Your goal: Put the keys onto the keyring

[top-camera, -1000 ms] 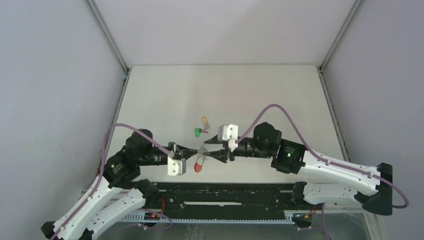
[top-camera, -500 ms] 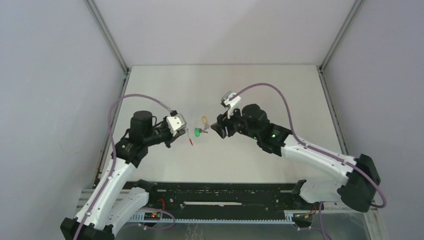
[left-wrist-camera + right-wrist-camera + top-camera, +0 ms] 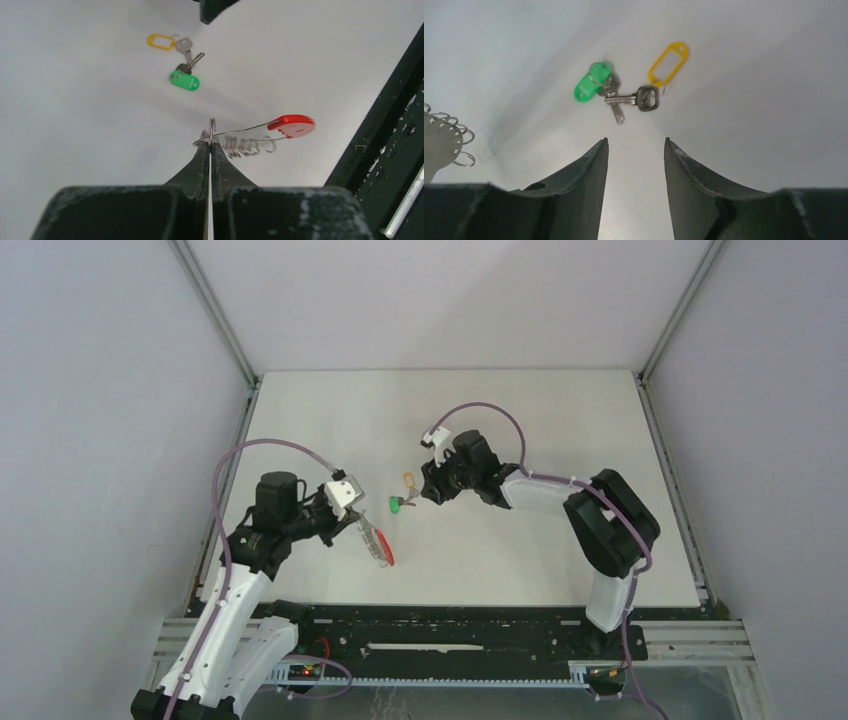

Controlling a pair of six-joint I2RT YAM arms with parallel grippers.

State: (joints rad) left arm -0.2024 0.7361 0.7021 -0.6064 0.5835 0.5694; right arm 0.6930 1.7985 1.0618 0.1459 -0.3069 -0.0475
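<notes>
Left pincer (image 3: 210, 145) is clenched on the rim of the keyring (image 3: 248, 142), gripping it by the side lined with small wire loops, its red end (image 3: 291, 125) farthest from the fingers. Right pincer (image 3: 635, 142) stands released, jaws apart with nothing between them, just short of the keys (image 3: 624, 102). These lie together on the tabletop (image 3: 560, 440), green tag (image 3: 591, 86) beside yellow tag (image 3: 669, 62), apart from the keyring.

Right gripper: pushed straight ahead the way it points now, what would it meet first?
Most likely the keys, lying on the table right in line with the open right gripper, though depth is unclear.
</notes>
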